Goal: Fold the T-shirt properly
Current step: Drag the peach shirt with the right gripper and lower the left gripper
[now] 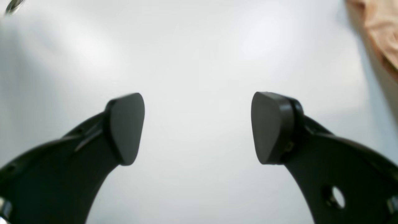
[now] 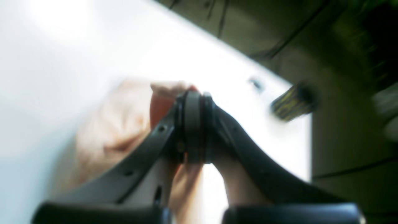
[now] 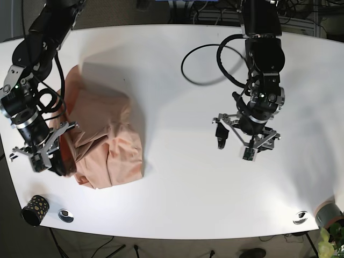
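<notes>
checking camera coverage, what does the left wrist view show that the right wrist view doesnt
Only the left wrist view shows the left gripper, fingers wide apart over bare white table, empty. Only the right wrist view shows the right gripper shut on cloth, plus a dark cup near the table edge. Both show the peach T-shirt, just a corner in the left wrist view.

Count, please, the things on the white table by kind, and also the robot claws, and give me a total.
T-shirt, peach, crumpled: 1
Small round metal discs near the table's front edge: 2
Dark speckled cup at the front corner: 1
Potted plant at the other front corner: 1
Claws: 2, left claw open, right claw shut on the T-shirt
Total: 7
</notes>
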